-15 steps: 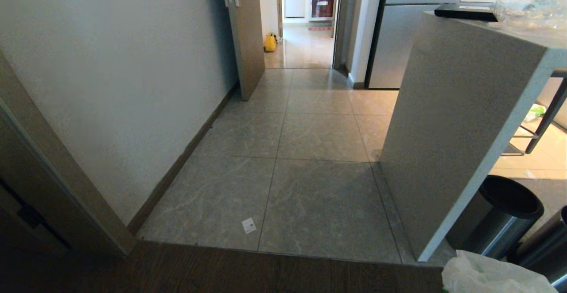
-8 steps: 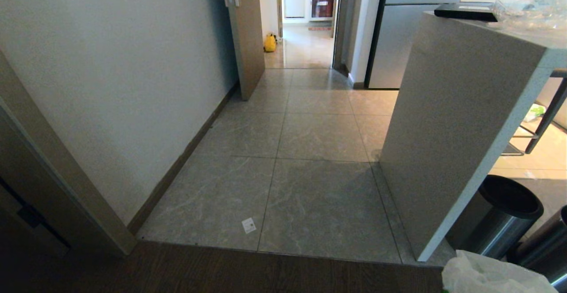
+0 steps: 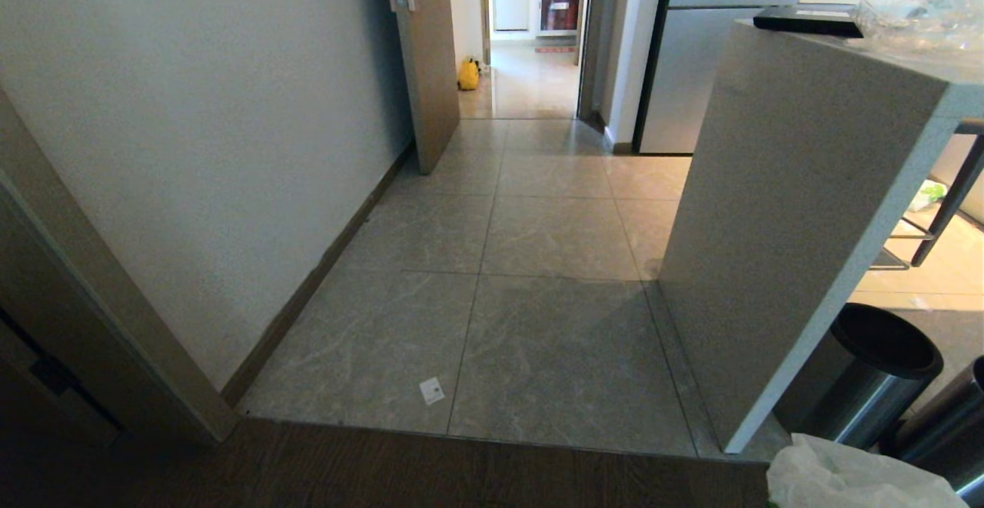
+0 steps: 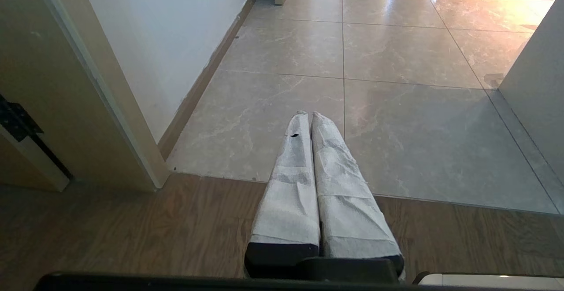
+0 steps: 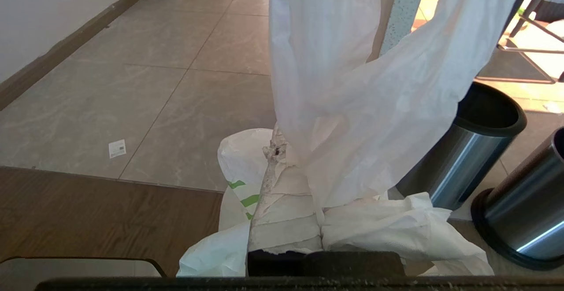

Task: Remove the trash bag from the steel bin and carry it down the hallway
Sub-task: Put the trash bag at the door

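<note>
Tiled hallway (image 3: 538,239) lying ahead; right gripper (image 5: 282,150) pinching trash bag (image 5: 365,106) closed for carrying, clear of steel bin (image 5: 467,145); left gripper (image 4: 308,117) closed, empty.

Both grippers: 2 long tapered fingers (image 4: 304,181) wrapped in creased white tape w/ black bases; left gripper (image 4: 308,117) tape has small black mark.

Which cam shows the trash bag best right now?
Right wrist view: the bag fills the middle of the frame, draped over the right tool, which is shut on it, green print showing low. Head view catches only a white corner at the bottom right edge. Left wrist view shows none of it, just its own shut tool over floor.
</note>
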Robot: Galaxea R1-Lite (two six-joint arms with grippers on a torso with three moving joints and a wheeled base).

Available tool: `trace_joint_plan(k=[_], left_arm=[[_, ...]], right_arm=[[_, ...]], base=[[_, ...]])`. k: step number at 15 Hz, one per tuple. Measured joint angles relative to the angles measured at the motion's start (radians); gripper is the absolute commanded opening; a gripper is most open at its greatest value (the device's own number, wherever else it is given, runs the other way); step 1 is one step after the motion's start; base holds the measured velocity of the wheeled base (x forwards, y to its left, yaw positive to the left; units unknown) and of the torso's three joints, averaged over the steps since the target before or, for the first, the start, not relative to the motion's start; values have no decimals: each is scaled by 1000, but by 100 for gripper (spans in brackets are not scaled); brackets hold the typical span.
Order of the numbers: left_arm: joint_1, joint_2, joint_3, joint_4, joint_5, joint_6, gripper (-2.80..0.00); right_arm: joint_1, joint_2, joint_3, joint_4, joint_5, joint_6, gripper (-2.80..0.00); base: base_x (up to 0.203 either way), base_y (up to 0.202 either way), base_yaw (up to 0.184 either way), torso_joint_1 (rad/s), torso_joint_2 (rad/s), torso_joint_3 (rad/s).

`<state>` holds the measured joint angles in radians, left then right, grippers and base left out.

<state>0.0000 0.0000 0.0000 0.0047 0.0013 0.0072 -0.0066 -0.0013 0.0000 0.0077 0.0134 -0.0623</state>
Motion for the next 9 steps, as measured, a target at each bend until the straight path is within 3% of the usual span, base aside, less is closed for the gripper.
trace_joint_plan(k=[9], left_arm=[[0, 0, 0, 3, 0, -6, -280]], right_arm=[[0, 0, 0, 0, 0, 0, -280]], base=[[0, 0, 0, 0, 0, 0]])
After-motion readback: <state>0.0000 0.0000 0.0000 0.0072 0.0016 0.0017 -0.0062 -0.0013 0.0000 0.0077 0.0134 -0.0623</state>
